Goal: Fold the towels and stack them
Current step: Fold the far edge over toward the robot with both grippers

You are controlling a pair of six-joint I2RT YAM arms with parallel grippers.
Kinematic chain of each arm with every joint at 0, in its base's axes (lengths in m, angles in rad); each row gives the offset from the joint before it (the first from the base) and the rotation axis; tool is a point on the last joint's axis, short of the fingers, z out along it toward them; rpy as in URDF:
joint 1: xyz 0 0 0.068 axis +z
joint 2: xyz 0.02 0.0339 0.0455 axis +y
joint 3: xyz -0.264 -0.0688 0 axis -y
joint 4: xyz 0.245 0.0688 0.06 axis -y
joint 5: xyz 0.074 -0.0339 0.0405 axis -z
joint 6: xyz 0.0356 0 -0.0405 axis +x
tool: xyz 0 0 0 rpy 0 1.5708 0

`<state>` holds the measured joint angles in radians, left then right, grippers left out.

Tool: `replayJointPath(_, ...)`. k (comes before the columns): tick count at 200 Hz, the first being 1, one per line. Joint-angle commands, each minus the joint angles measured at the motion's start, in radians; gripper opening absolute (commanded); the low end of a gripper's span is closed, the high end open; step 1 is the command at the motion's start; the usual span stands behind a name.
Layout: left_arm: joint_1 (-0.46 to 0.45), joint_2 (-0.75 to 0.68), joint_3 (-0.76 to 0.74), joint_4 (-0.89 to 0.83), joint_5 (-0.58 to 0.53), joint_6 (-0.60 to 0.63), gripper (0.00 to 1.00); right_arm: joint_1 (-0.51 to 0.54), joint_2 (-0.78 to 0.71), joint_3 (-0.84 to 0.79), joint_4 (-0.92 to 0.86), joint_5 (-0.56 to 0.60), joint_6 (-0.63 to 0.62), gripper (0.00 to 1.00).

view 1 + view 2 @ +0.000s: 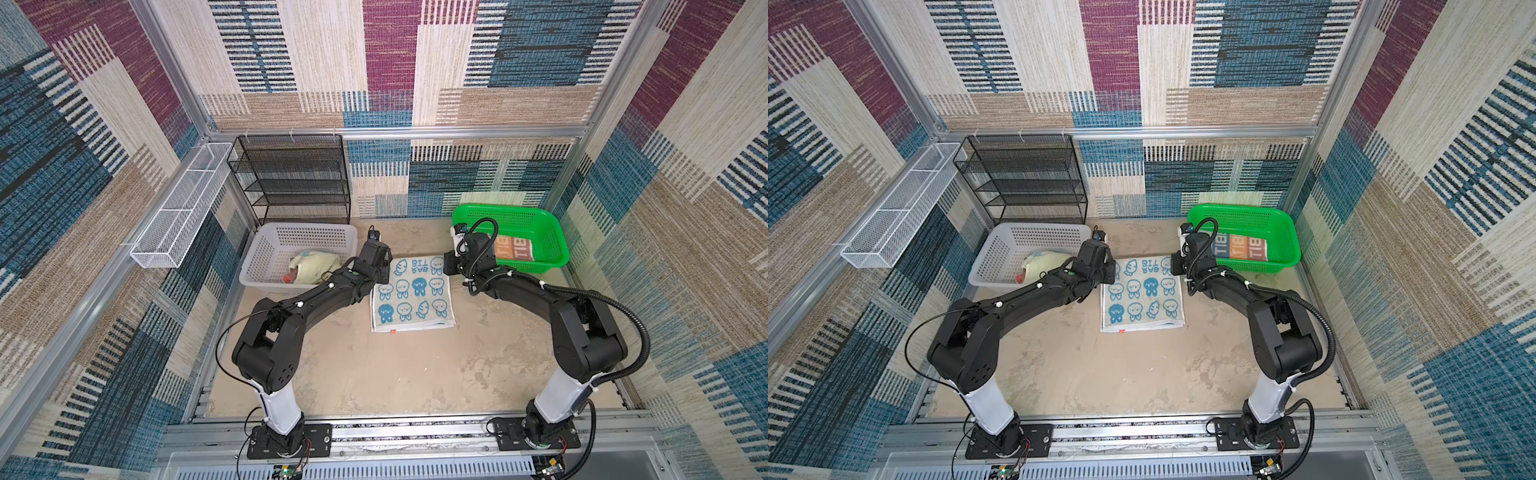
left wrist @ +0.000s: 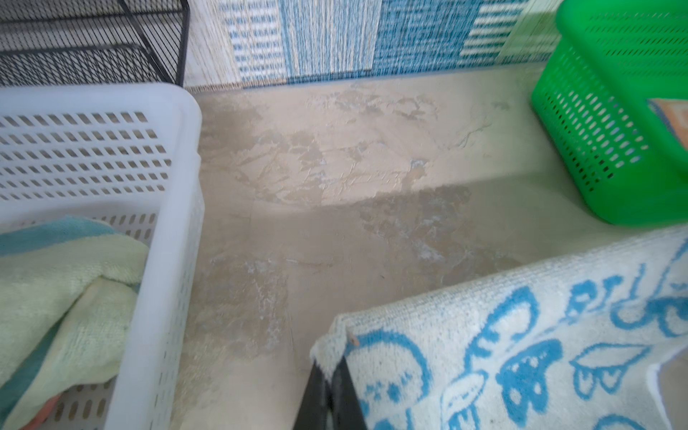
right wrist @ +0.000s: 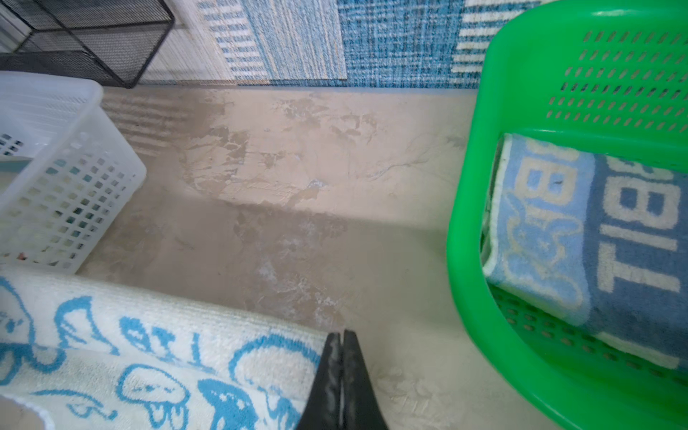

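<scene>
Left wrist view has the left gripper (image 2: pixel 330 368) clamped on a far corner of the rabbit towel (image 2: pixel 484 353), spread on the table (image 1: pixel 332 374); the right gripper (image 3: pixel 340 337) is pressed shut at the other far corner, cloth between its jaws not discernible. Raising both corners level and drawing them to the near edge should fold squarely. Beyond, the white basket (image 2: pixel 160 223) holds a crumpled teal-and-cream towel (image 2: pixel 56 290), the green basket (image 3: pixel 469 223) a folded striped towel (image 3: pixel 595 242).
</scene>
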<state>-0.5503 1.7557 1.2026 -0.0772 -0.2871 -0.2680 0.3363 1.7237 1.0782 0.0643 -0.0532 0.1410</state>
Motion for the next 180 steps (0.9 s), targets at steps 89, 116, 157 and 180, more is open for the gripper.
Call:
replayJointPath(89, -0.053, -0.277, -0.377, 0.122, 0.147, -0.006, 0.00, 0.001, -0.233, -0.333, -0.006, -0.157, 0.089, 0.00)
replayJointPath(116, -0.074, -0.279, -0.441, 0.143, 0.126, -0.042, 0.00, 0.002, -0.242, -0.401, 0.020, -0.207, 0.134, 0.00)
replayJointPath(157, -0.122, -0.218, -0.513, 0.223, 0.062, -0.100, 0.00, 0.005, -0.209, -0.464, 0.058, -0.228, 0.172, 0.00)
replayJointPath(180, -0.146, -0.224, -0.544, 0.233, 0.013, -0.127, 0.00, 0.005, -0.226, -0.487, 0.060, -0.231, 0.181, 0.00)
